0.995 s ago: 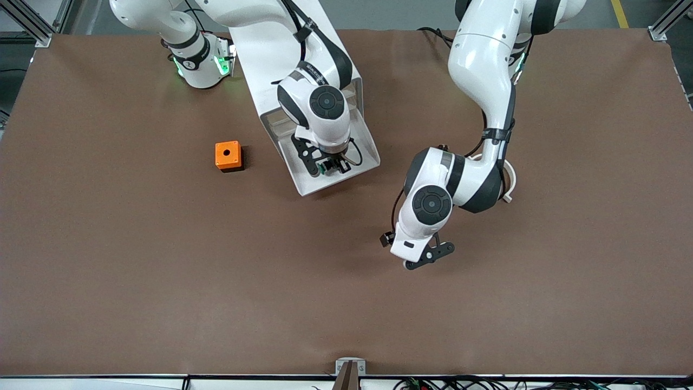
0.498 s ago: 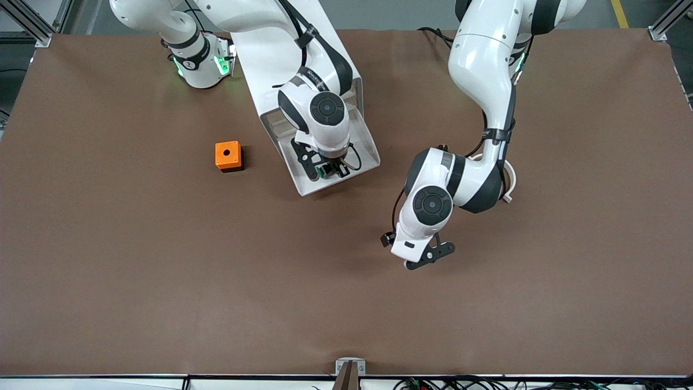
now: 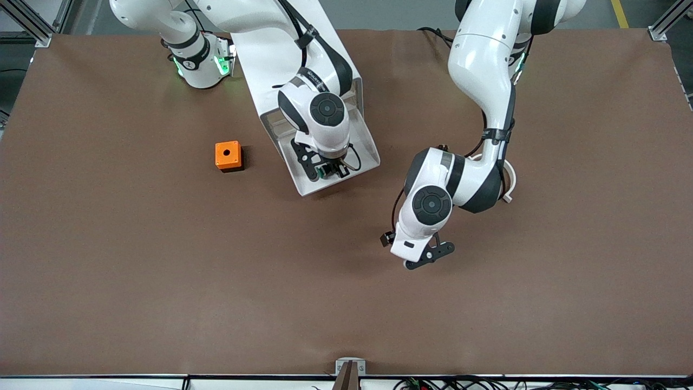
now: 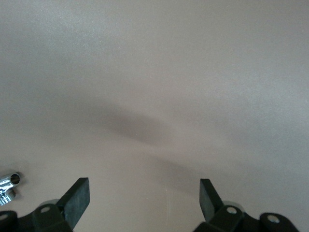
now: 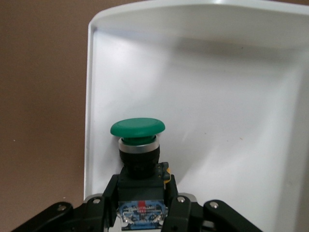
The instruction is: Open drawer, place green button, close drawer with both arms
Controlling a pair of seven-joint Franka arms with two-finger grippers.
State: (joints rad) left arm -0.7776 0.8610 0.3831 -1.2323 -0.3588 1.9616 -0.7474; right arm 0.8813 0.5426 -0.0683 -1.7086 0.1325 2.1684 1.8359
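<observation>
The drawer (image 3: 310, 187) stands pulled out of the white cabinet (image 3: 265, 49) and also shows in the right wrist view (image 5: 207, 96). My right gripper (image 3: 329, 170) is inside the drawer's front part, shut on the button (image 3: 323, 171). In the right wrist view the gripper (image 5: 142, 203) clamps the button's black-and-blue body, and its green cap (image 5: 137, 127) points away over the drawer's white floor. I cannot tell whether the button touches the floor. My left gripper (image 3: 430, 253) hangs open and empty over bare table, nearer the left arm's end; its fingers (image 4: 77, 195) stand wide apart.
An orange cube with a hole (image 3: 227, 155) sits on the table beside the drawer, toward the right arm's end. A white round object (image 3: 510, 181) lies partly hidden under the left arm. The brown table (image 3: 216, 281) stretches wide toward the front camera.
My right gripper with the button has barely moved within the drawer. The left arm has not moved.
</observation>
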